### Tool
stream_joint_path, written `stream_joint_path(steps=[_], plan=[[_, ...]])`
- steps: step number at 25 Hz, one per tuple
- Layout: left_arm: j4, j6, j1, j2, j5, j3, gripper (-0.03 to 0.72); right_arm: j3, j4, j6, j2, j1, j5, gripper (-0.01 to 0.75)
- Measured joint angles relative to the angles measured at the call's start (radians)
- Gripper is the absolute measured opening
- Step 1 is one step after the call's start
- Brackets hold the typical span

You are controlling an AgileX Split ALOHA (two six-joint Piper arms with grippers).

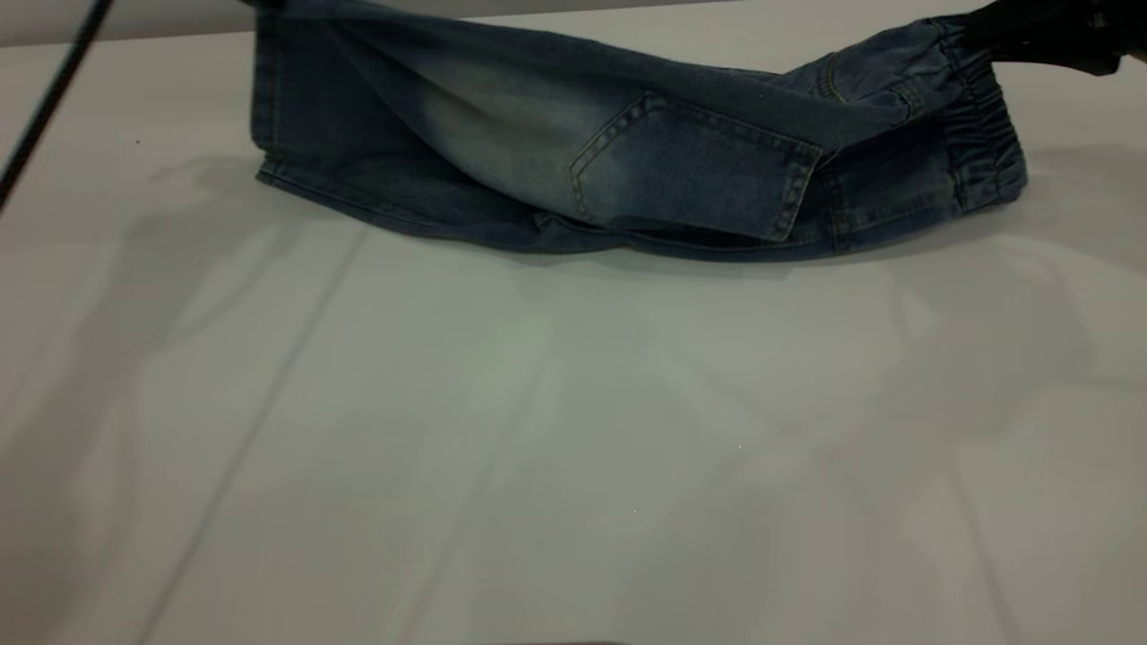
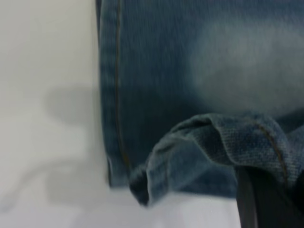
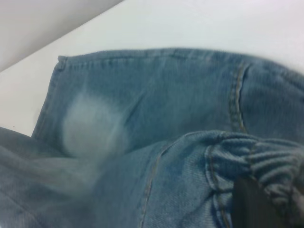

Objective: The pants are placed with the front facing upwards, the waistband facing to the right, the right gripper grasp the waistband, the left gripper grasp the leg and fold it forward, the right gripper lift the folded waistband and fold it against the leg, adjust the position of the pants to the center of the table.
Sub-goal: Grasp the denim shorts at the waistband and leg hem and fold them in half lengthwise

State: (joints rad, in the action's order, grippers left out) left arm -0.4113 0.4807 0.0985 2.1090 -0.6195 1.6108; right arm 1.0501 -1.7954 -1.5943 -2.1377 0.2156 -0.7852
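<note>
A: What sort of place was shown?

B: A test bench or lab. The table (image 1: pixel 573 430) was a broad, plain white surface carrying only one pair of pants (image 1: pixel 627 170).

A: What else indicated this?

B: A black cable (image 1: pixel 49 103) crossed one corner, and a pale wall (image 1: pixel 134 18) stood behind.

Soft shadows cross the pale table (image 1: pixel 573 430).

a thin dark cable (image 1: pixel 49 103) slants across the upper left corner; a pale strip, perhaps a wall (image 1: pixel 125 18), runs behind.
</note>
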Motion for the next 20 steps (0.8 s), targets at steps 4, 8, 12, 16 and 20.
stream_joint_path(steps=[4,8,12,16,20], plan=[[0.003,0.029,0.016,0.099,0.007,0.096,0.048,0.058,0.000,-0.028,-0.044,0.000,-0.001,0.036],[0.004,0.063,0.034,0.182,0.047,0.154,0.048,0.097,0.000,-0.035,-0.080,0.000,0.011,0.054],[0.018,0.071,0.037,0.235,0.117,0.178,0.048,0.128,0.000,-0.035,-0.107,0.000,0.036,0.132],[0.076,0.072,0.037,0.261,0.214,0.182,0.048,0.156,-0.002,-0.035,-0.114,0.000,0.089,0.260],[0.125,0.078,0.037,0.269,0.285,0.183,0.055,0.166,-0.003,-0.014,-0.115,0.000,0.128,0.416]])
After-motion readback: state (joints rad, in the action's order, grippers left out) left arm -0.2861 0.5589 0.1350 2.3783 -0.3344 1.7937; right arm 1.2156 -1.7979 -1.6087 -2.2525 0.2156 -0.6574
